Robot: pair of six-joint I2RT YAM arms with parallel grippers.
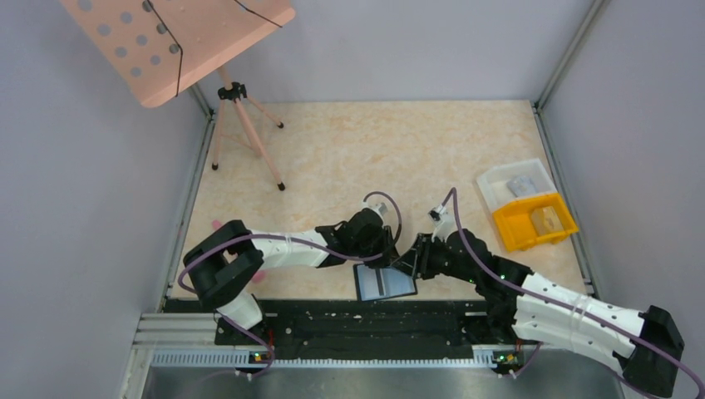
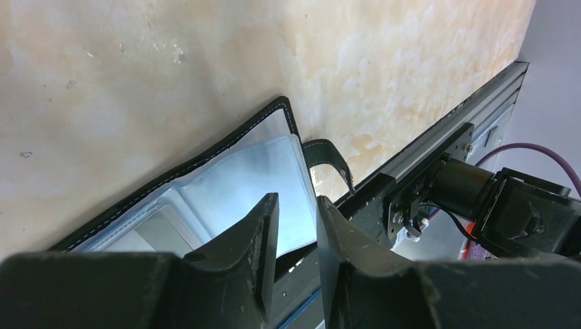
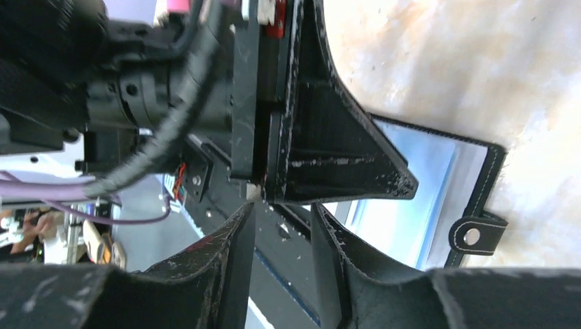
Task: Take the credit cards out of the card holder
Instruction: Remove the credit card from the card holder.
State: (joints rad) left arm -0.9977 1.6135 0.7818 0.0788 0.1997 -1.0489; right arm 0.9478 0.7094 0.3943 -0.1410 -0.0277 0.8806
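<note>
The card holder (image 1: 385, 283) lies open at the table's near edge, glossy grey-blue face up, split by a thin line. In the left wrist view it (image 2: 226, 178) shows clear sleeves inside a black stitched border, a pale card (image 2: 161, 229) in one sleeve, and a snap strap (image 2: 330, 156). My left gripper (image 1: 384, 254) hovers at its far edge; its fingers (image 2: 297, 199) stand narrowly apart over the sleeve's edge, nothing pinched. My right gripper (image 1: 410, 263) is at the holder's right side, narrowly open (image 3: 282, 207) and empty. The holder (image 3: 418, 199) shows beyond it.
A yellow bin (image 1: 532, 220) and a clear plastic tray (image 1: 515, 184) stand at the right wall. A pink perforated stand on a tripod (image 1: 245, 125) is at the back left. The black mounting rail (image 1: 357, 320) runs right below the holder.
</note>
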